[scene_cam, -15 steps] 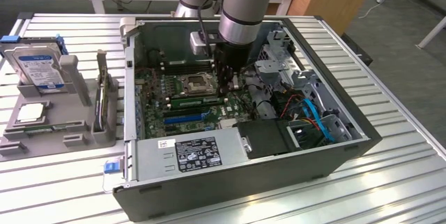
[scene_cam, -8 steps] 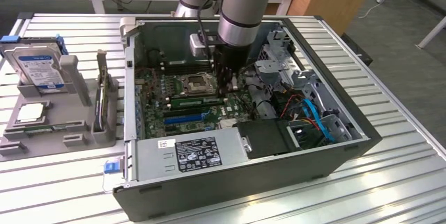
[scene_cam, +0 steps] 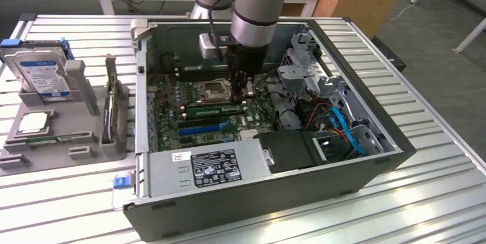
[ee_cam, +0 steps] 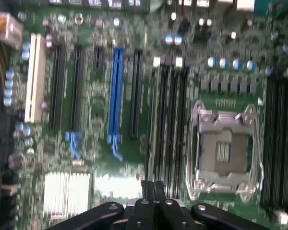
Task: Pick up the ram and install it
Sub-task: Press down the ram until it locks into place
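Note:
In the exterior view my gripper [scene_cam: 241, 97] reaches down into the open computer case [scene_cam: 251, 198], just above the motherboard [scene_cam: 205, 130]. A long narrow green strip, seemingly the ram [scene_cam: 215, 109], lies along the memory slots beside the empty processor socket [scene_cam: 210, 89]. The fingertips hover over the end of that strip towards the exterior view's right. In the wrist view the gripper [ee_cam: 152, 186] is shut, its two dark fingers pressed together with nothing visible between them. It hangs over the dark memory slots [ee_cam: 165, 120], next to the processor socket [ee_cam: 224, 148]. Whether the fingers touch the strip I cannot tell.
A grey fixture [scene_cam: 76, 141] at the exterior view's left holds a blue-labelled hard drive [scene_cam: 42, 73], a square silver processor [scene_cam: 34, 122] and a thin green board [scene_cam: 45, 140]. Inside the case are a power supply [scene_cam: 209, 167], blue and orange cables [scene_cam: 342, 124] and a drive cage [scene_cam: 304, 67].

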Available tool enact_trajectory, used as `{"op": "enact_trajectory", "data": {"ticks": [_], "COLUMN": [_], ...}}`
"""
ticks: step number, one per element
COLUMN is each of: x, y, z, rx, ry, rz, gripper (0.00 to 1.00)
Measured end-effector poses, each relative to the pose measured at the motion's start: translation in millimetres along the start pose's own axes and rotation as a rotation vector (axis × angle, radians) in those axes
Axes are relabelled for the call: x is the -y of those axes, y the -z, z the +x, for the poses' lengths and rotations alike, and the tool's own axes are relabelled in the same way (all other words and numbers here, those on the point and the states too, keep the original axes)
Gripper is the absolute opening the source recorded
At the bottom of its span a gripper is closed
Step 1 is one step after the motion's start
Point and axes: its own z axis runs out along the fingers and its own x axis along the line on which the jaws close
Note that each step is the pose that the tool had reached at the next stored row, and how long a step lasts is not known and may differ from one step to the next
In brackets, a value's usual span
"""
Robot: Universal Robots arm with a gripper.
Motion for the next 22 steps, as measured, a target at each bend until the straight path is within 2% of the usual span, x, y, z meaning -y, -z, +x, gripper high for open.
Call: {"op": "enact_trajectory", "data": {"ticks": [9, 14, 19, 22], "x": [-40.8, -63.6, -86.3, -87.2], "y": [0.2, -0.5, -1.4, -4.2], "z": [-1.8, -3.5, -5.4, -5.6], "rx": [-0.003, -0.0129, -0.0205, -0.0223], "ry": [0.0, -0.001, -0.001, 0.0], "rz": [0.0002, -0.0003, -0.0006, -0.0006], "gripper": [0.11, 0.11, 0.11, 0.11]}}
